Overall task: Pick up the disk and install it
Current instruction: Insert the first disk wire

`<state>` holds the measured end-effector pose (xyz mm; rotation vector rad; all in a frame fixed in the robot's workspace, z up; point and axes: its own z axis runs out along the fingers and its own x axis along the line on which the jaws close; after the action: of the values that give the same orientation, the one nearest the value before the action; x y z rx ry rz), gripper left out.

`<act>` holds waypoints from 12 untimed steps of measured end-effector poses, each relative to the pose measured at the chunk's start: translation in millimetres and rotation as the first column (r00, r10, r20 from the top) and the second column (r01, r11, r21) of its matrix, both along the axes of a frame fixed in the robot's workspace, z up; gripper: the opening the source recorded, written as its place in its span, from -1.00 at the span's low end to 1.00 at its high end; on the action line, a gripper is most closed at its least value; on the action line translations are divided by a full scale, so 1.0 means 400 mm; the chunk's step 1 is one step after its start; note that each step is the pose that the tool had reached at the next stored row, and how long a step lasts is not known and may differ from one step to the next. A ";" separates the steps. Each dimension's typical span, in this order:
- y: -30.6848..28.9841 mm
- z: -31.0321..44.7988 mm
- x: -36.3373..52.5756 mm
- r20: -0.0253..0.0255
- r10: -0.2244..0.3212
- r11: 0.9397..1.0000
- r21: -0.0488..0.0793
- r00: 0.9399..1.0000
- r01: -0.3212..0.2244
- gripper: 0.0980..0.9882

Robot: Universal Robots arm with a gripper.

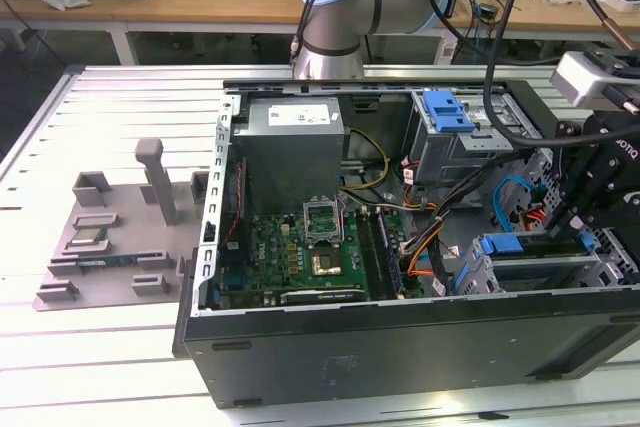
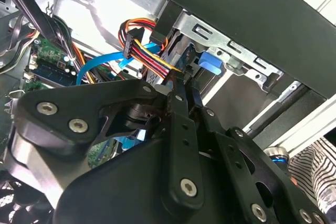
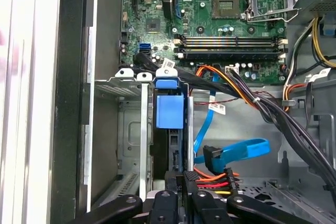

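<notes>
The disk stands on edge in the drive cage (image 3: pixel 143 129) at the front corner of the open computer case. Its blue bracket (image 3: pixel 169 104) and dark edge (image 3: pixel 174 153) show in the first wrist view, and the bracket's blue tab (image 2: pixel 210 62) in the second wrist view. In the exterior view the disk (image 1: pixel 525 247) lies in the cage at the exterior view's right. My gripper (image 3: pixel 182 182) sits at the disk's rear end beside the power plug, its black fingers (image 2: pixel 178 98) close together on the disk's edge. The gripper (image 1: pixel 578 222) hangs over the cage.
A blue data cable (image 3: pixel 236 150) and orange-red power wires (image 3: pixel 212 179) lie right beside the fingers. The motherboard (image 1: pixel 300 247), a grey power supply (image 1: pixel 292 142) and a second blue caddy (image 1: pixel 447 110) fill the case. A grey fixture plate (image 1: pixel 110 237) lies at the exterior view's left.
</notes>
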<state>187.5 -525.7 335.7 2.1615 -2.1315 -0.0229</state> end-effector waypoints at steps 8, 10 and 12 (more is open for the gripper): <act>0.000 -0.004 -0.001 0.000 0.000 1.000 0.000 1.000 0.000 -0.81; 0.000 -0.004 -0.001 0.000 0.000 1.000 0.000 1.000 0.000 -0.81; 0.000 0.016 -0.001 0.000 0.000 1.000 -0.001 1.000 0.000 -0.67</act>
<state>187.3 -525.8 342.1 2.1608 -2.1314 -0.0223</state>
